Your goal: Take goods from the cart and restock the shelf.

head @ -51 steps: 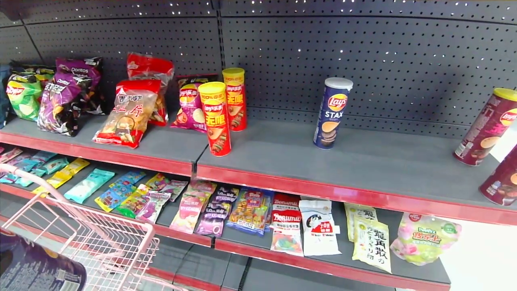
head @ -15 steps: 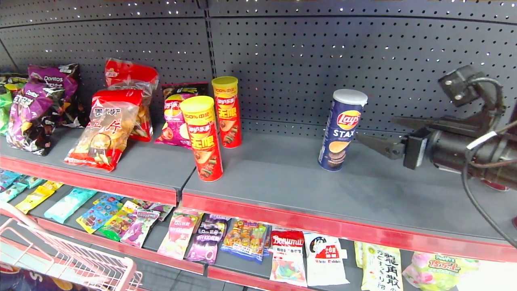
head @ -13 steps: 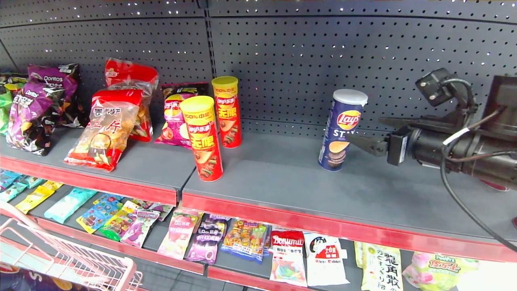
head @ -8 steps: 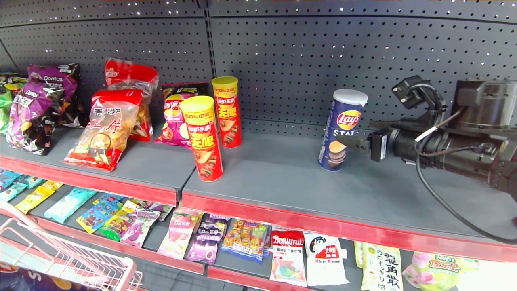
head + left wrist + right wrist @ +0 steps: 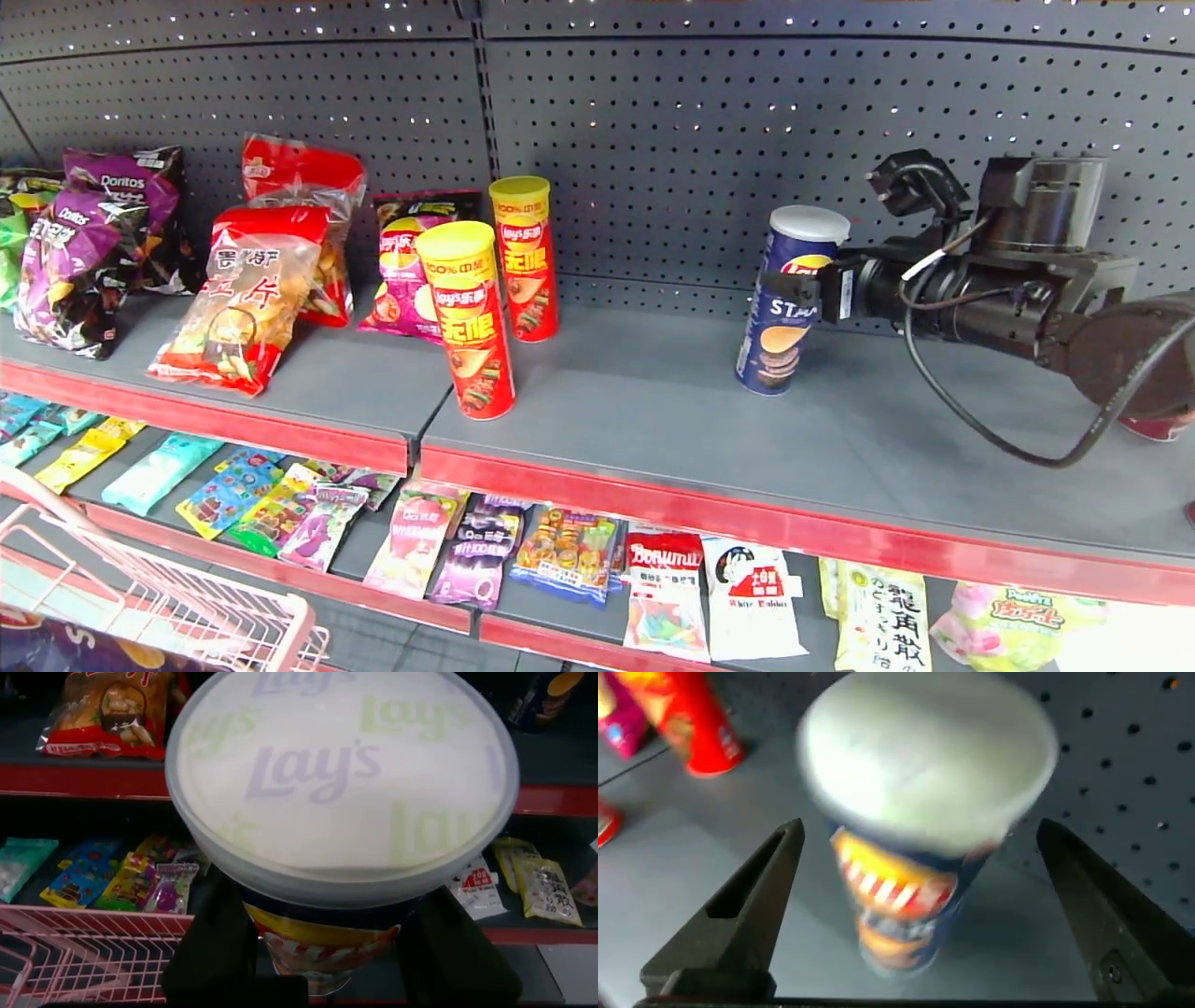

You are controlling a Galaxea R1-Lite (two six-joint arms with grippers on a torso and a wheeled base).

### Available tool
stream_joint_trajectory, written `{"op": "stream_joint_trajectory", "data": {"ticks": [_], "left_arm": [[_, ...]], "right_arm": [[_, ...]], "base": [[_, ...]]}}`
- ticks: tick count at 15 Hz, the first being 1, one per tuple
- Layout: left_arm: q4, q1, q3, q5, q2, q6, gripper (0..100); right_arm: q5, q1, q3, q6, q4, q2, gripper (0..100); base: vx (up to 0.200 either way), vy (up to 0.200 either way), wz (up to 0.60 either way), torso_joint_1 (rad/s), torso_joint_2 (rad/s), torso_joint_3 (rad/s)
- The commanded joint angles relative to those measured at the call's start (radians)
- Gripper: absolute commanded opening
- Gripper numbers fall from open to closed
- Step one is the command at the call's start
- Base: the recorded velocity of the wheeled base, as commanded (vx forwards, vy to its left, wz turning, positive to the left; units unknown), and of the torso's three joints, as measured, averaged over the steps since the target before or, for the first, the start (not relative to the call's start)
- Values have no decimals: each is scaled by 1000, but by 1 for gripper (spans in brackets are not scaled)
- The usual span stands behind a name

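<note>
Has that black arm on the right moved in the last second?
Yes. The right gripper has travelled left along the shelf toward the blue can, which has stayed put. Its open fingers now sit on either side of the can.

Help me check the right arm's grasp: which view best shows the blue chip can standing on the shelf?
The right wrist view: the blue chip can stands between the right gripper's open fingers, gaps both sides. The head view shows it upright, one finger crossing its label. The left wrist view catches a far-off sliver.
</note>
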Motion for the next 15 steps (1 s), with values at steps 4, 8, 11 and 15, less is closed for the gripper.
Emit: {"op": "stream_joint_trajectory", "data": {"ticks": [4,8,11,15], "left_arm": [[0,1,0,0,6,0,0],[0,1,-1,0,8,0,0],[0,-1,2,0,6,0,0],[0,1,5,0,4,0,0]], "right_arm": [[-7,2,-97,35,-1,86,100],[-8,8,-139,34,-2,117,100],[-54,19,-143,32,-117,166,0],[-54,51,-108,32,-126,143,0]], "base": [[0,0,0,0,0,0],[0,0,0,0,0,0],[0,0,0,0,0,0],[0,0,0,0,0,0]]}}
